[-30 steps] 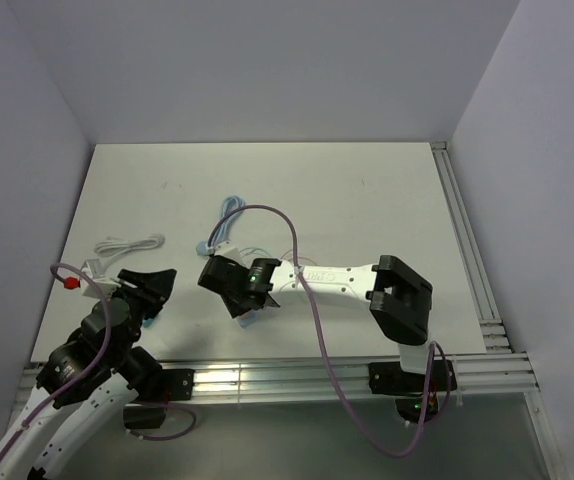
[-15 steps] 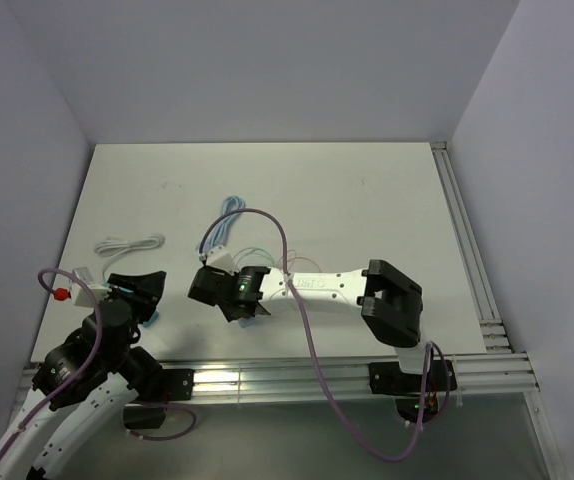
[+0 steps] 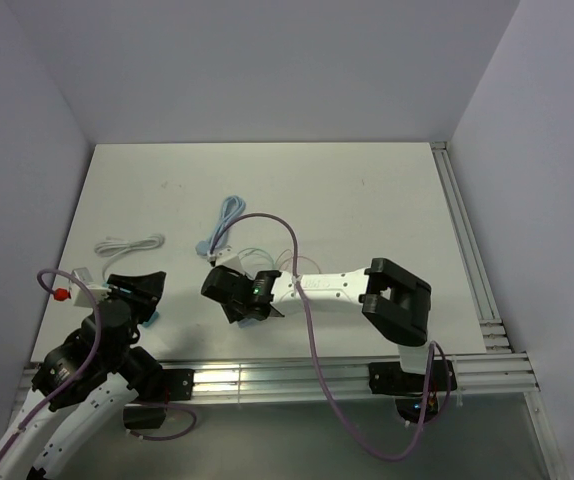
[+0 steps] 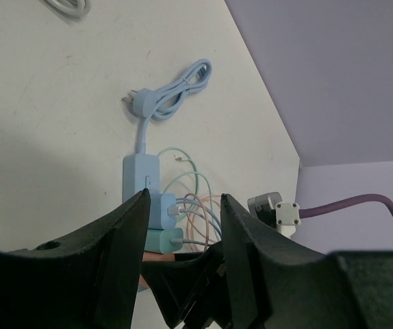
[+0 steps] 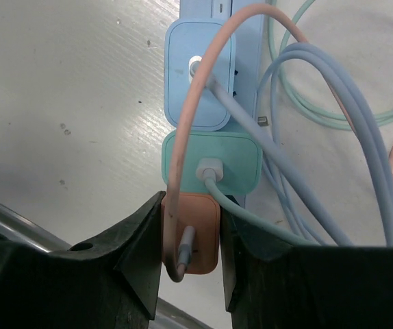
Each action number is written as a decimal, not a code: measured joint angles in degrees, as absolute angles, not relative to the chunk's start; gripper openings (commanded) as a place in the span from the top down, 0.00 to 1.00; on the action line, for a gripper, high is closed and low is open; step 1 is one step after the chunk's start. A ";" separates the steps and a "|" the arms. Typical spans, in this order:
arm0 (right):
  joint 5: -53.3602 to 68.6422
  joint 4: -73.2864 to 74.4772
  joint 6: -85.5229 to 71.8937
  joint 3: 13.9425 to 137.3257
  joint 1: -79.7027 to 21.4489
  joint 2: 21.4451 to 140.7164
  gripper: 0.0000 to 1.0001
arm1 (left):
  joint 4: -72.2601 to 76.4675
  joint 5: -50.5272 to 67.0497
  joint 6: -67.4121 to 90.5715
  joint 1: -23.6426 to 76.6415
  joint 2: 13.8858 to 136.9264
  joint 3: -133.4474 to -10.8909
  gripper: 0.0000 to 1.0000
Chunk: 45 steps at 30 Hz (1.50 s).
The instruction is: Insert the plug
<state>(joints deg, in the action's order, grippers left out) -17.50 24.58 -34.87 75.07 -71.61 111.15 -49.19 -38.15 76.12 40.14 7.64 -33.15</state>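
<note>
An orange plug (image 5: 198, 229) with a pinkish cable (image 5: 183, 137) sits at the near end of a light blue power strip (image 5: 246, 41), right below a teal plug (image 5: 213, 161) and a blue plug (image 5: 200, 82). My right gripper (image 5: 191, 207) is shut on the orange plug's two sides. Whether its prongs are in the socket is hidden. From above, the right gripper (image 3: 232, 295) covers the strip. My left gripper (image 3: 137, 290) hovers to the left, open and holding nothing. In the left wrist view its fingers (image 4: 131, 226) frame the strip (image 4: 140, 171) and plugs.
The strip's blue cord (image 3: 229, 215) lies coiled behind it. A white cable coil (image 3: 130, 243) lies at the left. Loose thin cables (image 5: 333, 103) spread right of the strip. Metal rails run along the near edge (image 3: 267, 375) and the right edge (image 3: 467, 250).
The right gripper with the orange plug slid left, then came back a little to the right. The left gripper drew slightly back to the left.
</note>
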 measured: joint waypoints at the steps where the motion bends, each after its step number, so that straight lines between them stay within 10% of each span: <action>1: -17.17 24.43 -34.85 75.02 -71.46 111.15 1.00 | -49.19 -37.98 76.09 40.14 7.60 -33.15 0.49; 16: -18.24 24.88 -35.07 76.03 -71.50 112.46 1.00 | -49.89 -37.82 76.18 40.14 6.17 -34.22 0.45; 30: -15.73 22.35 -33.04 70.87 -70.19 108.16 0.18 | -50.19 -37.82 76.07 40.14 6.70 -34.22 0.38; 45: -7.99 23.57 -31.64 61.34 -73.78 88.66 0.06 | -47.68 -37.10 75.37 40.14 8.34 -33.93 0.33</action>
<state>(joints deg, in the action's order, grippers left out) -7.99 23.57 -31.64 61.34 -73.78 88.66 -47.68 -37.10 75.37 40.14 8.34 -33.93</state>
